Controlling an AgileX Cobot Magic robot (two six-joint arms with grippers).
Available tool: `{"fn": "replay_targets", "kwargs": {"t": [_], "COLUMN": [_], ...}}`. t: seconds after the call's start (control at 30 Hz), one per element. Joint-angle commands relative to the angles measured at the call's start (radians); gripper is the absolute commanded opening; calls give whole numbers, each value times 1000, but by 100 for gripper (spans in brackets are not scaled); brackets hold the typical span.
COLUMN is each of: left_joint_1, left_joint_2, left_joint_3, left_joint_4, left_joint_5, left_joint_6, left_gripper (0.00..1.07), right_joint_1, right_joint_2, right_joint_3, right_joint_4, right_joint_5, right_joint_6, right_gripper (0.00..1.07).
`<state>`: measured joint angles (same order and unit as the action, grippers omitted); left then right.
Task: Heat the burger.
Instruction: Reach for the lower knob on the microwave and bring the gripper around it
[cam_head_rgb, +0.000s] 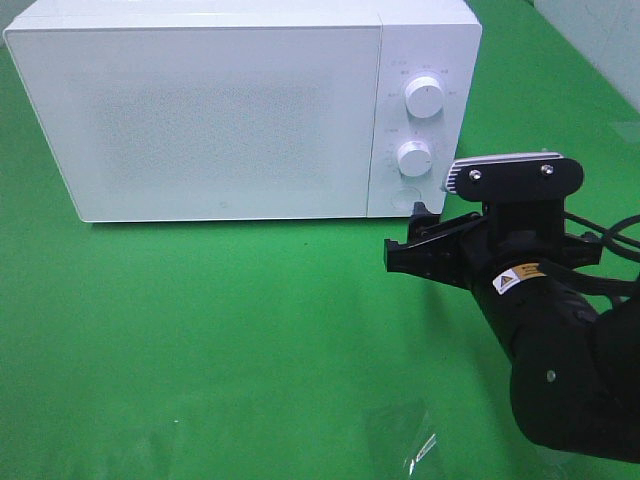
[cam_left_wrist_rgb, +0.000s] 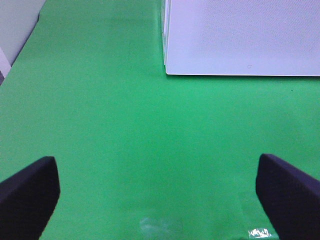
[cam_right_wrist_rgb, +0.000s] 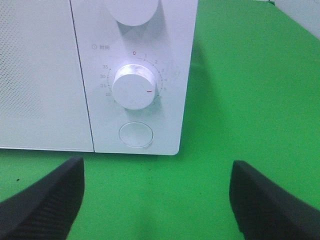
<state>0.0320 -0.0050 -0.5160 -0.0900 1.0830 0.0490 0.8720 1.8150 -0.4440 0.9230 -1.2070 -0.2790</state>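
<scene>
Black fingers of the right pincer stand apart with nothing between them, right of centre in the high view and pointing at the lower right corner of the microwave. Just ahead of them on the white control panel sits a round button. Above it is the lower dial, its red mark turned away from zero, and higher still the upper dial. The microwave fills the upper left and middle of the high view, and its door is shut. The left pincer shows only in its own wrist view, spread wide over the green table, with the microwave's front corner ahead of it. The burger shows in no view, so its place cannot be told.
</scene>
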Motion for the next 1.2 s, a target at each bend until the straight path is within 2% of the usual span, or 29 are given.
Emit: {"fn": "replay_targets", "kwargs": {"t": [0.03,0.6,1.2], "left_joint_1": [3,3,3], "left_joint_2": [-16,-16,-16], "left_joint_3": [0,0,0], "left_joint_4": [-3,-3,-3], "left_joint_5": [-11,-11,-11], "left_joint_6": [-6,-6,-6], "left_gripper": [100,100,100], "right_joint_1": [1,-147,-219], "right_joint_2": [13,99,250], "right_joint_3": [-27,-166,-320], "right_joint_4": [-11,-190,-270], "right_joint_5": [-129,-58,-13], "right_joint_6": [11,9,11], "right_gripper": [76,76,76]}}
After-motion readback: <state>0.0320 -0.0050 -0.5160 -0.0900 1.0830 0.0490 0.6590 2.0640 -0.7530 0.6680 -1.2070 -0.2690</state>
